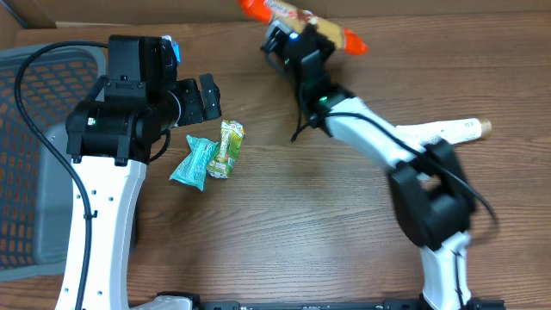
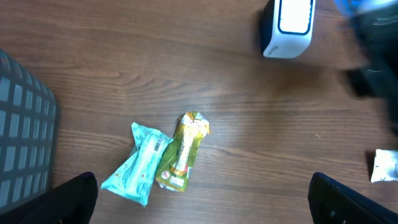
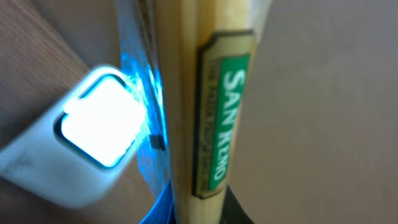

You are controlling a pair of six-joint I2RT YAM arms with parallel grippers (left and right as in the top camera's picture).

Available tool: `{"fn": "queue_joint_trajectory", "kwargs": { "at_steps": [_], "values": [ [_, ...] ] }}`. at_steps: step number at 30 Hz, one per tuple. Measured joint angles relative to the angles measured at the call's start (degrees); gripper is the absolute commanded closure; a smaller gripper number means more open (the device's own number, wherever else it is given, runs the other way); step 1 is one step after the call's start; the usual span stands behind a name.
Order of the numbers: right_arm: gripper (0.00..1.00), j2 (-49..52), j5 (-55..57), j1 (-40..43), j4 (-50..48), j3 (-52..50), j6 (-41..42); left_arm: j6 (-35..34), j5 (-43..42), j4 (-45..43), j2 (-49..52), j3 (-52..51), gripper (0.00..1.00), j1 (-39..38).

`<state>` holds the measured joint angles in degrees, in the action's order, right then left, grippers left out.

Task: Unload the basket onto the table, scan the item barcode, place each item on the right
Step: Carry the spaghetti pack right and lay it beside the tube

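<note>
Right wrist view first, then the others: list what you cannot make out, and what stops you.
- Barcode on the packet: right wrist view, too close, only the label shows.
- Right gripper: the packet fills the right wrist view; its own wrist covers the fingers overhead.
- Scanner: top cut off by the left wrist view's edge.
- Print on the teal pouch: too small.

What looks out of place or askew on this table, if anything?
Nothing is spilled or damaged. The teal packet and green packet lie slanted and touching; a cream tube lies on its side at far right.
</note>
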<state>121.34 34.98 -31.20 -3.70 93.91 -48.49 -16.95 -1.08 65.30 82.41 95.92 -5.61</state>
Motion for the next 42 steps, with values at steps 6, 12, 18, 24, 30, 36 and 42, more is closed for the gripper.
{"fn": "queue_joint_trajectory", "kwargs": {
  "at_steps": [6,12,18,24,30,36,42],
  "values": [
    [0.96,-20.3,-6.3,3.6,27.6,0.0,23.5,0.0,0.0,0.0,0.0,0.0,0.0,0.0],
    [0.96,-35.7,-27.7,17.1,49.0,0.6,49.6,0.0,-0.1,0.0,0.0,0.0,0.01,0.0],
    [0.96,-38.0,-48.0,34.2,61.6,0.4,62.5,0.0,-0.2,0.1,0.0,0.0,0.0,0.0],
    [0.96,-38.0,-55.9,47.5,63.7,-6.5,66.9,0.0,-0.2,0.1,0.0,0.0,0.0,0.0],
    [0.96,-38.0,-57.5,56.3,54.8,-23.2,70.5,0.0,-0.2,0.1,0.0,0.0,0.0,0.0],
    [0.96,-38.0,-57.3,62.5,43.8,-37.4,75.1,0.0,-0.2,0.1,0.0,0.0,0.0,0.0],
    [0.67,-38.0,-58.1,63.3,34.1,-42.9,77.0,0.0,-0.2,0.1,0.0,0.0,0.01,0.0]
  ]
}}
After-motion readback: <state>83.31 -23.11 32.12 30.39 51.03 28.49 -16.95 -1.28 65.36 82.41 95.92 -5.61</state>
